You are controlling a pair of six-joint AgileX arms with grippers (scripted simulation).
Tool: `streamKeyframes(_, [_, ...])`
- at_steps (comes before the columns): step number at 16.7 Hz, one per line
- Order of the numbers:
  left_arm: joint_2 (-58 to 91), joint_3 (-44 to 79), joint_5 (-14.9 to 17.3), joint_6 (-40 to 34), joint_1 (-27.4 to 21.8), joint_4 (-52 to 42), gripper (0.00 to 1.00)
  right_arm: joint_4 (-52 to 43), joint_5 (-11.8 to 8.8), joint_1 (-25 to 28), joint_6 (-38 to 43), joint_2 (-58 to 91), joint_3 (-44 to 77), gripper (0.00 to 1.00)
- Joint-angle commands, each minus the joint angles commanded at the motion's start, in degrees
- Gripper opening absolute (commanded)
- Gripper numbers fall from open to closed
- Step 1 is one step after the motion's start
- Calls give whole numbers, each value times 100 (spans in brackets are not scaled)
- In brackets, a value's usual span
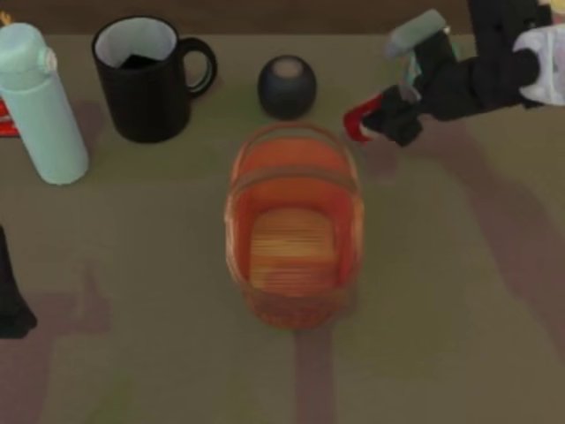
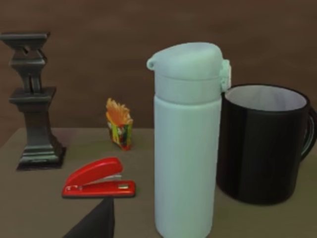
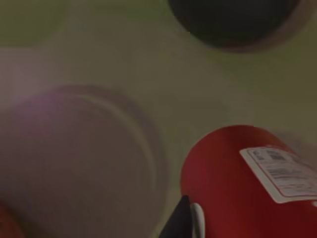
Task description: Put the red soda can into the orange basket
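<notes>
Right tool (image 1: pixel 381 119) clenched on red soda can (image 1: pixel 357 121), up beside orange basket (image 1: pixel 353 231) with nothing inside, black mug (image 1: pixel 141 97) nearby, left tool (image 1: pixel 11 305) parked, grip hidden

Nothing here can be read as words or numbers. The red soda can (image 3: pixel 233 188), seen close in the right wrist view, carries a pale rectangular label (image 3: pixel 283 171) with rows of fine dark print and what looks like a small block of lines near one corner, but the characters are too small to make out. In the left wrist view a small snack packet (image 2: pixel 119 130) at the back of the table shows bright red, yellow and green print, with no lettering I can tell.
</notes>
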Motion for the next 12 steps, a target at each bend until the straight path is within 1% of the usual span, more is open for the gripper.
streamKeyframes(4, [0, 0, 0, 0, 0, 0, 100, 2334, -1348, 202, 819, -190, -631, 0])
streamKeyframes(7, [0, 0, 0, 0, 0, 0, 100, 3888, -2251, 338, 1339, -412, -1044, 0])
streamKeyframes(9, [0, 0, 0, 0, 0, 0, 100, 4716, -2752, 414, 1603, -583, -1254, 0])
streamKeyframes(10, [0, 0, 0, 0, 0, 0, 100, 5042, -2961, 445, 1705, -667, -1334, 0])
streamKeyframes(12, [0, 0, 0, 0, 0, 0, 100, 5514, -3280, 494, 1849, -809, -1442, 0])
